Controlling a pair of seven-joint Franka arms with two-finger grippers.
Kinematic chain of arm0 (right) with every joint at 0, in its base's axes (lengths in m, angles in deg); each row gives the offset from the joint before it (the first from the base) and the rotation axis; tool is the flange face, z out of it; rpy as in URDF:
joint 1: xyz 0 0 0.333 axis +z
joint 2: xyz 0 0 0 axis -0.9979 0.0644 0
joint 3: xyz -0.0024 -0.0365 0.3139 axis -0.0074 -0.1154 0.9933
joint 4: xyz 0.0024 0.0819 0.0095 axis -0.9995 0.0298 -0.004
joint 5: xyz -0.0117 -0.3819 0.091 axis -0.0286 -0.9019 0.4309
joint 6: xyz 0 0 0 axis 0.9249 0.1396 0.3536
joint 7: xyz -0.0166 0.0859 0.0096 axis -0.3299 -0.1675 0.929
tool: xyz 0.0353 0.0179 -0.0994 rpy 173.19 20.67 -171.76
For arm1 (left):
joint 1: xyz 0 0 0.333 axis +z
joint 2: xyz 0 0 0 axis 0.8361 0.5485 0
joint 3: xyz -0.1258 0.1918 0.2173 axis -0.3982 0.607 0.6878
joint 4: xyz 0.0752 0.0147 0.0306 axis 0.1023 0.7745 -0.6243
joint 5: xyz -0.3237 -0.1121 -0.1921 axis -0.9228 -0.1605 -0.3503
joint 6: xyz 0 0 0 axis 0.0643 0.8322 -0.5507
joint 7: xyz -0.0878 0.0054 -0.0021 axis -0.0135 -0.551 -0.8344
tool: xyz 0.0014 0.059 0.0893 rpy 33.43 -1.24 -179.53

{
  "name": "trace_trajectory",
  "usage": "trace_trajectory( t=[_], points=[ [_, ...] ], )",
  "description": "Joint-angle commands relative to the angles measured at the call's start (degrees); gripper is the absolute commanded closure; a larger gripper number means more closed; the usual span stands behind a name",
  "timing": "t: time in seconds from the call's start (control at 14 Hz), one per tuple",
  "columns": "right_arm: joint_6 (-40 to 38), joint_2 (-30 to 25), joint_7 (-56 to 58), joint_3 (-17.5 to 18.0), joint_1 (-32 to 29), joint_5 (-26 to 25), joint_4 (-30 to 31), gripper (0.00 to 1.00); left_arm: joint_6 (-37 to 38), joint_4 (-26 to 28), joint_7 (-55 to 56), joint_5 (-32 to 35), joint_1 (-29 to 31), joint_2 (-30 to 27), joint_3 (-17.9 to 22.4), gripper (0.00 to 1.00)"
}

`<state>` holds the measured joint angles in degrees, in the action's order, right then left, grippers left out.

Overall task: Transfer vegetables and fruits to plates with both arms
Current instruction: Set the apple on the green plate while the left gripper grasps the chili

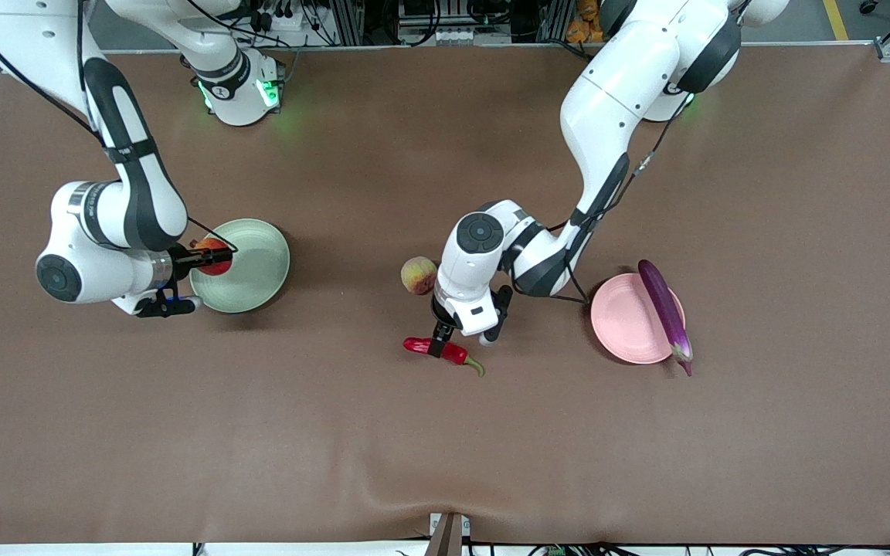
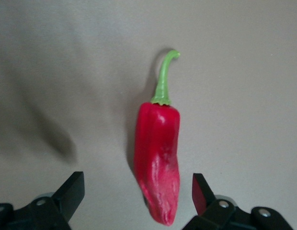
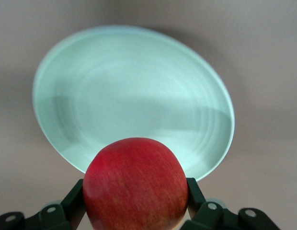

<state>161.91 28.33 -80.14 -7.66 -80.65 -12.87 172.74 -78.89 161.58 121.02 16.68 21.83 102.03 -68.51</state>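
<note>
— How far along are they, would you say?

— About a quarter done, by my reckoning. The eggplant [image 1: 665,307] already lies across the pink plate [image 1: 624,320], its pale stem end poking over the rim. The right hand [image 1: 196,257] is clamped on the red pomegranate-like fruit [image 3: 135,184] and holds it just over the edge of the green plate [image 3: 134,103] — not set down yet.

— And the other arm?

— The left hand [image 2: 139,194] is low over the chili pepper [image 2: 158,163], fingers spread wide apart with the pepper lying on the desk [image 1: 445,448] between them, its tip toward the palm and its stem pointing away. Nothing gripped so far. The peach [image 1: 419,276] sits untouched on the desk close beside that arm's wrist.

— So what's left?

— Letting the red fruit go on the green plate, picking up the pepper and carrying it to a plate, then the peach.

— How do the things look to handle?

— The pepper is glossy and smooth, tapered, slightly creased, with a thin curled green stem. The red fruit is round and firm-looking, with a faint mottled sheen. The peach is round and duller, yellowish-pink. The plates are shallow and matte, the green one with faint concentric rings; the desk has a flat brown cover, a bit rumpled at the near edge.
</note>
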Motion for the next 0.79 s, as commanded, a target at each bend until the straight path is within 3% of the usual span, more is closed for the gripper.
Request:
trace_trajectory(
  t=[0.0, 0.29, 0.43, 0.57, 0.71],
  points=[
    [-1.7, 1.5, 0.4, 1.3, -1.3, -0.5, -0.3, 0.73, -3.4, -2.5, 2.6, 0.2, -0.8, 3.0, 0.8, 0.02],
    [0.2, 4.0, 2.9, 1.3, -3.2, -0.5, -0.8, 0.72, -5.3, -2.6, 2.1, 0.2, -0.3, 3.1, 0.8, 0.09],
    [0.4, 5.4, 4.1, 1.2, -3.7, -0.5, -1.5, 0.47, -6.0, -2.7, 2.0, 0.2, -0.3, 3.5, 0.8, 0.12],
    [0.2, 5.6, 4.1, 1.3, -4.1, -0.5, -1.7, 0.0, -7.5, -2.7, 1.9, 0.2, -0.3, 4.1, 0.8, 0.16],
    [-0.9, 5.5, 3.8, 1.3, -4.1, -0.4, -3.6, 0.0, -8.1, -2.8, 1.7, 0.2, -0.3, 4.4, 0.8, 0.25]
  ],
)
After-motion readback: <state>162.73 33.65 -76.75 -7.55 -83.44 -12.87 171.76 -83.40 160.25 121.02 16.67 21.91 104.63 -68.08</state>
